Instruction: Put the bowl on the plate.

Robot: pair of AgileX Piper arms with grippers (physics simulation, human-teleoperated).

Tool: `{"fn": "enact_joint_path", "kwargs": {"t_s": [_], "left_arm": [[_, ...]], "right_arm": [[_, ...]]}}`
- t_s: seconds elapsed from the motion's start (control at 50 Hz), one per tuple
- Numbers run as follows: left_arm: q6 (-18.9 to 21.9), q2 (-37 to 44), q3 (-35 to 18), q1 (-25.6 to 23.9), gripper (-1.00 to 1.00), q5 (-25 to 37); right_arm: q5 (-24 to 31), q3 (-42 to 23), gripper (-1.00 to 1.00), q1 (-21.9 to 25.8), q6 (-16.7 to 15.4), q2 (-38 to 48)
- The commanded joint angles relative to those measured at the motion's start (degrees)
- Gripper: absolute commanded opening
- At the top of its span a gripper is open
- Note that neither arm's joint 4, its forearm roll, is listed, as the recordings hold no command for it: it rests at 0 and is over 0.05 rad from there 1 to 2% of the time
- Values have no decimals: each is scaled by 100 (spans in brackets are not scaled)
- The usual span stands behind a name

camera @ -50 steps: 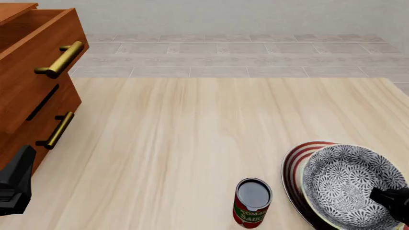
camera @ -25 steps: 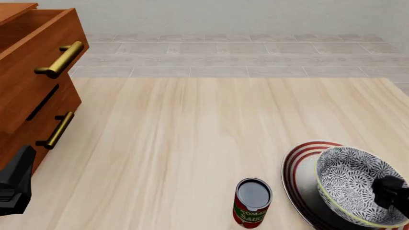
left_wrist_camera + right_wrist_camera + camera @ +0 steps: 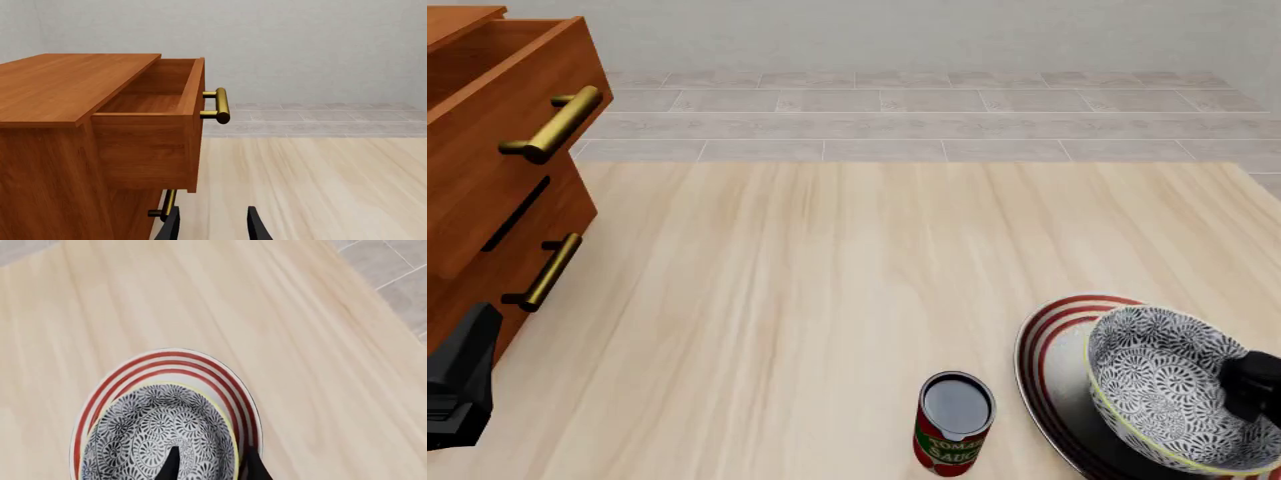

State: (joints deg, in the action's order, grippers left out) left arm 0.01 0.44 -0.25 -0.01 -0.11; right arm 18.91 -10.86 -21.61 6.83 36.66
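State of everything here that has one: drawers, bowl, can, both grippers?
Top drawer: pulled open, nothing visible inside.
Lower drawer: closed.
Bowl: upright, over the plate.
Can: upright.
Right gripper: fingers straddle the bowl's rim.
Left gripper: open, holding nothing.

The bowl [image 3: 1168,392] sits on the plate [image 3: 1049,352], the right gripper [image 3: 1257,388] at its rim; a tomato sauce can [image 3: 954,422] stands just beside the plate.

One bowl [image 3: 1168,385], one plate [image 3: 1054,345], one can [image 3: 954,422].

Matte blk claw [image 3: 212,227], slim tapered blk fingers [image 3: 169,466], no markings visible
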Motion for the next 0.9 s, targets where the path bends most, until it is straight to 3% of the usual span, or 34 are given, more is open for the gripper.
{"fn": "enact_joint_path", "kwargs": {"t_s": [0.02, 0.3, 0.9], "left_arm": [[-1, 0, 0, 0, 100, 0], [-1, 0, 0, 1, 100, 0], [0, -1, 0, -3, 100, 0]], "right_arm": [[250, -204, 100, -97, -190, -158], [462, -577, 100, -143, -274, -253], [1532, -1863, 100, -52, -553, -767]]}}
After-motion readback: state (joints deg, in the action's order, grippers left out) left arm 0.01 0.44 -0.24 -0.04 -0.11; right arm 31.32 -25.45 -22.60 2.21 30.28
